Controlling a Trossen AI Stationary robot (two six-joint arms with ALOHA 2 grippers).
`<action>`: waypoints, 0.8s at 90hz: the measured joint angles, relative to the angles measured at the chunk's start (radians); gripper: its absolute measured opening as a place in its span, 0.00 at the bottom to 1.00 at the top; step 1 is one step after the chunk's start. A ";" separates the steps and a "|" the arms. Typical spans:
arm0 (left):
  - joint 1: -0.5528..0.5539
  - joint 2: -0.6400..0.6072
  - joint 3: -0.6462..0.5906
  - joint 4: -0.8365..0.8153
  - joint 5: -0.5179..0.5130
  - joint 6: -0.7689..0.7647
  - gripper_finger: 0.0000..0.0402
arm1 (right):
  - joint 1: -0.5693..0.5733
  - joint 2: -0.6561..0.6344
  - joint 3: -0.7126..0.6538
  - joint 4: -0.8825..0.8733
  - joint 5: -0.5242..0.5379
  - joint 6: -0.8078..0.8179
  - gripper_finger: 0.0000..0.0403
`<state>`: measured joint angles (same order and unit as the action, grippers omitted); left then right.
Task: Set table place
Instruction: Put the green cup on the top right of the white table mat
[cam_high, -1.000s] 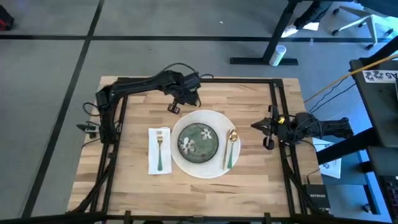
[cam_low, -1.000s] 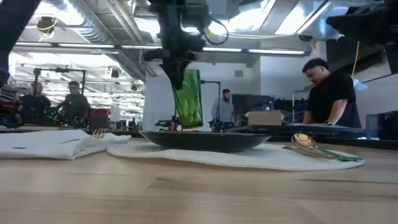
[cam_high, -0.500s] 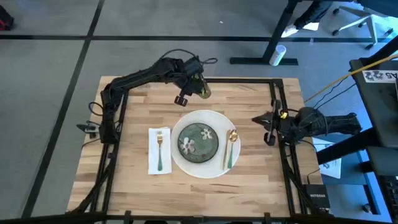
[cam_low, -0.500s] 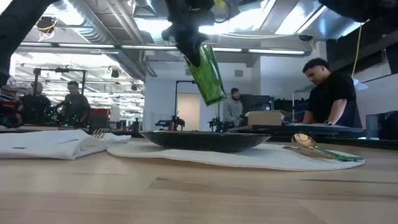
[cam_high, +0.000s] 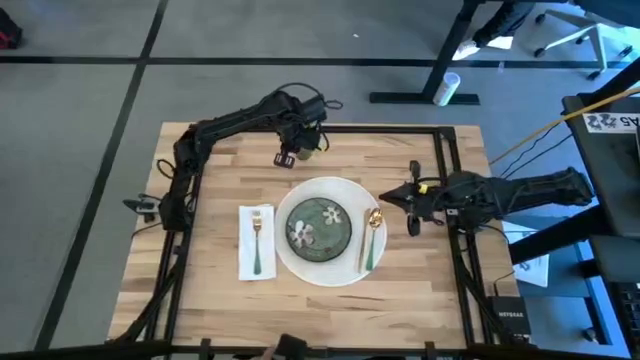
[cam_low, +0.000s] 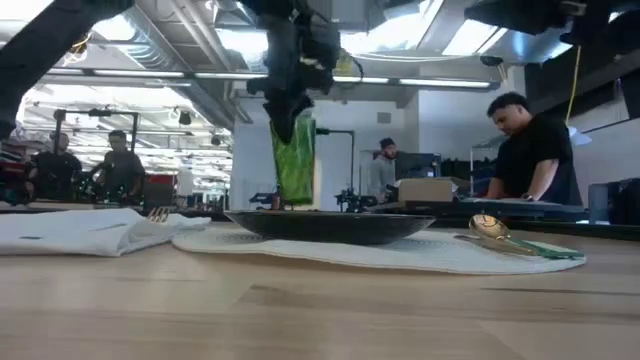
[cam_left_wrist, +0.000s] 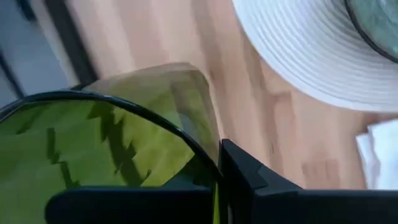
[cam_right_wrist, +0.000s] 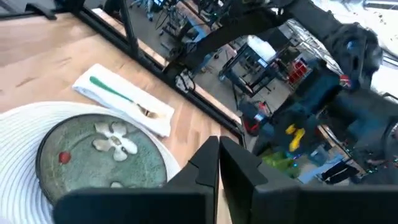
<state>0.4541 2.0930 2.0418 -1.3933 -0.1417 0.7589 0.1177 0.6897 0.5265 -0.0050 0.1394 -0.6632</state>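
A green drinking glass (cam_low: 295, 160) hangs upright below my left gripper (cam_high: 295, 148), over the far middle of the table (cam_high: 215, 180), beyond the plate. It fills the left wrist view as the glass (cam_left_wrist: 112, 149). A dark green plate (cam_high: 319, 224) sits on a round white placemat (cam_high: 325, 268). A gold spoon with a green handle (cam_high: 371, 236) lies on the mat's right part. A fork lies on a white napkin (cam_high: 256, 242) left of the mat. My right gripper (cam_high: 409, 196) is shut and empty, just right of the mat. My left gripper holds the green glass by its upper end (cam_low: 292, 122), coming from above with the fingers pointing down. One dark finger (cam_left_wrist: 245, 171) lies against the glass wall. The glass hangs upright below the fingers, low over the table; whether its base touches the wood I cannot tell.
Black metal rails (cam_high: 445, 160) run along the table's edges. Bare wood lies along the far side and near the front edge. People (cam_low: 530, 150) stand in the room beyond the table.
My left gripper swung up and toward the table's right with the glass, tipping it aslant, then came back left and down, so the glass hangs upright again. My right gripper has moved toward the table's left, closer to the placemat.
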 joint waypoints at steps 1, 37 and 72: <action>-0.002 0.003 0.000 0.000 0.000 0.001 0.00 | 0.000 0.003 0.000 -0.002 0.000 0.000 0.00; -0.045 0.069 0.002 -0.013 -0.004 0.013 0.00 | 0.000 0.013 0.006 -0.008 0.000 0.001 0.00; -0.058 0.071 0.008 -0.005 -0.002 0.016 0.00 | 0.000 0.013 0.006 -0.012 0.000 0.003 0.00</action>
<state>0.3962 2.1635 2.0495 -1.3979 -0.1436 0.7746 0.1181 0.7029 0.5327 -0.0170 0.1390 -0.6605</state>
